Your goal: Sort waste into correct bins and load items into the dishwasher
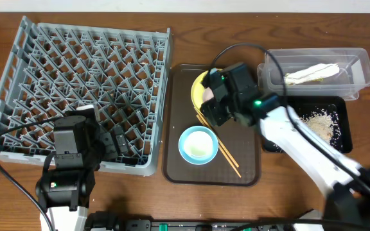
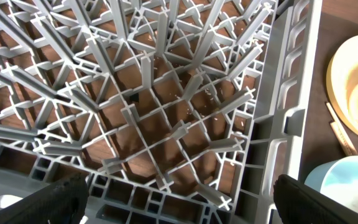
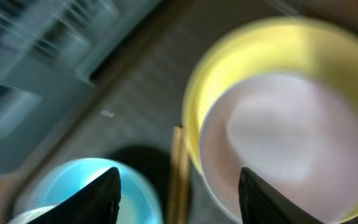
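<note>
Two arms work at a wooden counter (image 1: 172, 19).

Left jaws: spread wide and holding nothing. They hang over the 5 o'clock corner of the grey dish rack (image 1: 82, 77). In the left wrist view, the dark fingers (image 2: 48, 202) sit at the bottom corners with the rack's pegs (image 2: 166, 93) beneath them.

Right jaws: the fingers (image 3: 98, 199) stand apart with nothing clamped between them. They are above the 7 o'clock rim of the yellow plate (image 3: 253, 68). This view is blurred. A pale round surface fills the plate's middle, and I cannot tell what it is.

Brown tray (image 1: 175, 122): lies just beside the rack, at its 3 o'clock side.
- The yellow plate (image 1: 199, 90) sits at the tray's 12 o'clock end, mostly hidden by the right arm.
- The light blue bowl (image 1: 198, 144) sits toward 6 o'clock.
- The chopsticks (image 1: 229, 159) run from the plate toward the 5 o'clock corner, passing just beside the bowl.

Clear tub (image 1: 358, 64): stands at 2 o'clock on the counter, with a white napkin (image 1: 310, 72) inside.

Black tray (image 1: 342, 138): lies at the tub's 6 o'clock side, against the brown tray's 3 o'clock edge. Rice scraps (image 1: 320, 122) are scattered in it.
</note>
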{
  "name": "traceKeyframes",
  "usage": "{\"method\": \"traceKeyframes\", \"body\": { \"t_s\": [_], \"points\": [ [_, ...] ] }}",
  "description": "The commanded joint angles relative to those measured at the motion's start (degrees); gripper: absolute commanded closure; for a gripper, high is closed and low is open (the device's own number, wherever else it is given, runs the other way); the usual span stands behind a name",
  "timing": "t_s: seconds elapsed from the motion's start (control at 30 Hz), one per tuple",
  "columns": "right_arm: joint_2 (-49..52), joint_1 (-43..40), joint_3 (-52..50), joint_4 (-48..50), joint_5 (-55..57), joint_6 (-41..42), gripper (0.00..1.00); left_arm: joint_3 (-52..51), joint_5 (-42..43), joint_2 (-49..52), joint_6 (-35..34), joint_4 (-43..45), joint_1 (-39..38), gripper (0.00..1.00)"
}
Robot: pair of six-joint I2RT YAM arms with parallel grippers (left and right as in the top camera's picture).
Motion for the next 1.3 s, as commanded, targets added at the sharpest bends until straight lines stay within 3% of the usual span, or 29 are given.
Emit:
{"method": "traceKeyframes", "body": {
  "t_s": [0.0,0.2,0.53,0.6,0.73,1.1,1.27],
  "points": [
    [-2.62,0.48,1.25,-5.09,-8.13,1.2,0.43,1.03,0.52,0.0,-0.5,-0.11,-0.33,0.02],
    [-0.7,1.66,-0.46,-13.35,-8.22,3.69,0.51,1.03,0.55,0.0,-0.52,-0.11,-0.33,0.02],
    [4.72,3.52,-3.82,-14.08,-8.22,4.35,0.66,1.03,0.55,0.0,-0.52,-0.13,-0.33,0.02],
    [6.23,3.52,-3.82,-13.62,-8.2,4.35,0.72,1.03,0.55,0.02,-0.52,-0.11,-0.33,0.02],
    [8.11,3.5,-3.82,-13.14,-8.17,5.38,0.97,1.03,0.55,0.0,-0.52,-0.13,-0.33,0.02],
    [1.31,0.68,4.46,-14.88,-8.22,6.67,0.99,1.03,0.79,0.0,-0.55,-0.07,-0.33,0.02],
    [-2.82,-3.34,7.69,-10.69,-8.26,10.08,0.99,1.03,10.08,0.13,-0.55,3.21,-0.33,0.02]
  ]
}}
